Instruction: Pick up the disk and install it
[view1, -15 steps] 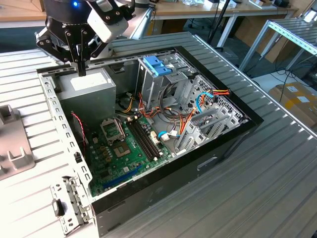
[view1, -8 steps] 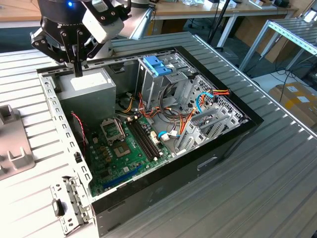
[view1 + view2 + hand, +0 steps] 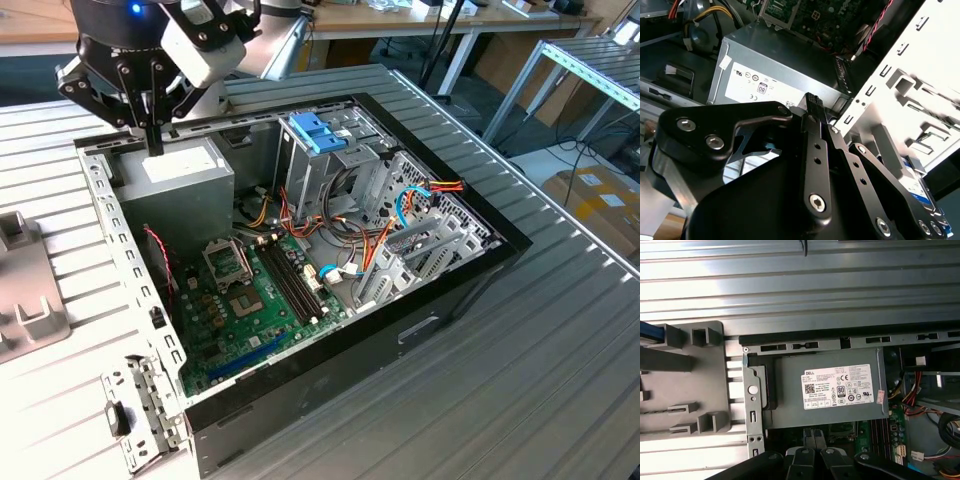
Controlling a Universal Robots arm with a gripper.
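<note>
gripper (image 3: 154,148) | pointing straight down; fingers (image 3: 815,150) pressed together, tips touching

Open computer case (image 3: 352,362) holds grey power supply (image 3: 186,176) beside green motherboard (image 3: 238,302).

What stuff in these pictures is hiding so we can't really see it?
- The disk: in the second wrist view the black links of the gripper cover most of it, and the picture's edge cuts its end.
- The grey holder: the exterior view's left edge cuts it off.
- The drive cage under the light-blue latch: in the exterior view its own walls hide its inside.
</note>
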